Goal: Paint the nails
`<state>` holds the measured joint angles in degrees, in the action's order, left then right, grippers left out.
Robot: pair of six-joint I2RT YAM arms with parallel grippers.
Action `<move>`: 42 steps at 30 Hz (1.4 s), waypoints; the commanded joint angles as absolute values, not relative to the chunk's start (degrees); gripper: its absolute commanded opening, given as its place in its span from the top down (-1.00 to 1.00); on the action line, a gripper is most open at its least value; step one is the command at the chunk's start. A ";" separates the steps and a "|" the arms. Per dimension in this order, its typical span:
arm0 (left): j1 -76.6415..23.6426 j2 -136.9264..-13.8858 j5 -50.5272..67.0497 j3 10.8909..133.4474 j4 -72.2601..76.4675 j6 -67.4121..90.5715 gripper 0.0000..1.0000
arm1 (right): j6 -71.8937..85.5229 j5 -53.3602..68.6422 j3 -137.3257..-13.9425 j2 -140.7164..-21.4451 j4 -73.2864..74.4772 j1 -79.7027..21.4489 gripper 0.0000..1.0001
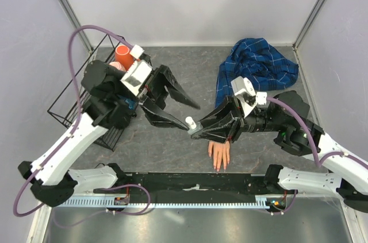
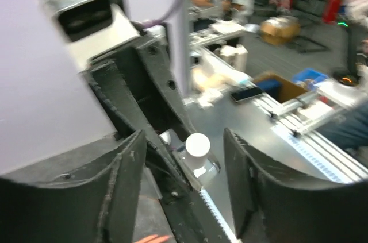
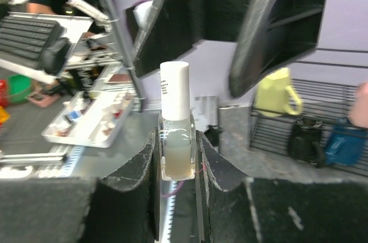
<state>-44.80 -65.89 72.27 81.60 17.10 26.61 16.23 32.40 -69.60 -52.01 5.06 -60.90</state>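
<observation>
As I am judging it, the step in hand is the opening of the polish bottle, not yet the painting itself. The right gripper [image 3: 176,150] is clamping the small clear bottle [image 3: 175,159] by its glass body, jaws narrow and pressing on both sides. It is holding the bottle upright above the table [image 1: 167,146], with the white cap [image 3: 174,90] free on top. The left gripper [image 1: 193,116] is facing it with jaws spread wide, holding nothing. In the left wrist view the cap is sitting between its two fingers [image 2: 123,188], but they are not touching it.

The nails [image 1: 218,168] are lying at the fingertips of the mannequin hand [image 1: 219,151], which is resting flat on the table near the bottle, on the side of the arm bases (the nails themselves are too small to make out). Its blue plaid sleeve [image 1: 257,65] is bunching toward the far side.

The next move is calling for the left jaws to center on the cap, close on it, then twist and lift while the right gripper is stopping the body from turning. An off-center grip is risking to tilt the bottle and spill.
</observation>
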 commanded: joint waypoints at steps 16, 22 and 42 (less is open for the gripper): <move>-44.65 -63.01 18.28 94.92 -29.09 23.20 -0.30 | -2.72 -4.30 -85.96 -63.10 18.98 -60.73 1.00; -44.65 -65.83 17.66 95.97 -28.83 25.22 -0.08 | -2.99 -5.45 -86.13 -63.46 18.72 -60.64 1.00; -44.65 -63.20 53.43 81.25 -2.25 21.35 0.96 | -0.09 4.37 -81.92 -59.33 16.09 -60.64 1.00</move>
<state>-43.97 -66.30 28.53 89.47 -20.88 22.76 -2.15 -2.96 -82.94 -61.87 21.08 -60.86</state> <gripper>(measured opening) 0.240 0.287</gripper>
